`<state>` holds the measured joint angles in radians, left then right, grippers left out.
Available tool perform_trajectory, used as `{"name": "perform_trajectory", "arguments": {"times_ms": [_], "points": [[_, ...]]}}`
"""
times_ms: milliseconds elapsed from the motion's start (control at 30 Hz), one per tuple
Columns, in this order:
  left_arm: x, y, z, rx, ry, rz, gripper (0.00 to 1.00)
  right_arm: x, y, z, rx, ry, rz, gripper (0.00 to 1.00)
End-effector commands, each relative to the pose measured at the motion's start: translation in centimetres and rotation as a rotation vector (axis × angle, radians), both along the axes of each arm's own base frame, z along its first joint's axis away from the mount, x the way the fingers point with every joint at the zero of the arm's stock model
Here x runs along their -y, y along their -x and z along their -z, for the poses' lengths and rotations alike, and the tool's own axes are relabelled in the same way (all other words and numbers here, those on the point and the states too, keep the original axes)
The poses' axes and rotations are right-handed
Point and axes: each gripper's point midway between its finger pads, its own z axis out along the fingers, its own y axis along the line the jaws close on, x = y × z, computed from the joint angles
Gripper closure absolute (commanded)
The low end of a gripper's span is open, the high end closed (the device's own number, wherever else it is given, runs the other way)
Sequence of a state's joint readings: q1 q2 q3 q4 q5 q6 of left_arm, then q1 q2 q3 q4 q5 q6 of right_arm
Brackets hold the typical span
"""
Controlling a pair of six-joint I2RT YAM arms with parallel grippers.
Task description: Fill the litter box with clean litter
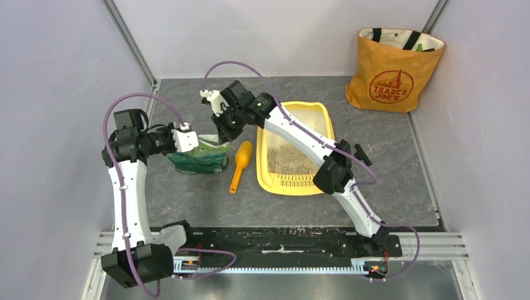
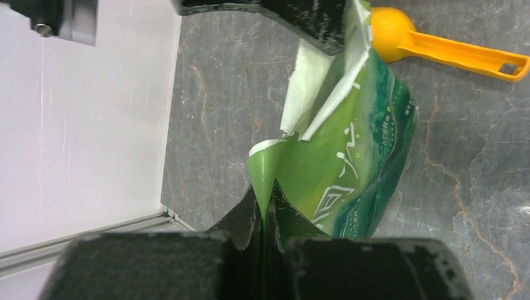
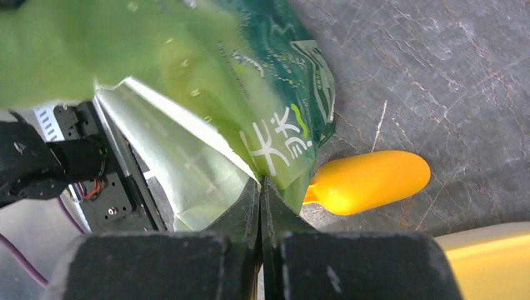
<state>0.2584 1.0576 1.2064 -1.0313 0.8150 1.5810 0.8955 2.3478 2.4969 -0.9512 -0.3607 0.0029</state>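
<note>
The litter box (image 1: 263, 175) lies on the grey worktop (image 1: 187, 200), clean litter (image 1: 289, 159) covering its floor near the slotted end. Just left of it lies the orange scoop (image 1: 239, 167), then the green bag (image 1: 203, 159), its base on the worktop. The left jaws are clenched on one top edge of the bag, the right jaws on the opposite edge, the torn top held between them
</note>
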Motion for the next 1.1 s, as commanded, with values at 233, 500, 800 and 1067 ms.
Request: {"name": "perform_trajectory", "arguments": {"times_ms": [233, 500, 800, 1067], "points": [[4.3, 1.7, -4.8, 0.013, 0.158, 0.190, 0.98, -3.2, -2.7, -11.6, 0.056, -0.386, 0.200, 1.00], [3.8, 1.1, -4.0, 0.040, 0.144, 0.160, 0.98, -5.2, -0.2, -11.6, -0.060, -0.431, 0.173, 1.00], [3.4, -0.2, -1.4, 0.004, 0.161, 0.104, 0.98, -7.6, 1.4, -13.0, -0.157, -0.545, 0.120, 1.00], [1.9, -0.1, -2.1, -0.127, 0.233, -0.112, 0.85, -6.7, 0.2, -11.5, -0.089, -0.495, 0.163, 1.00]]}}
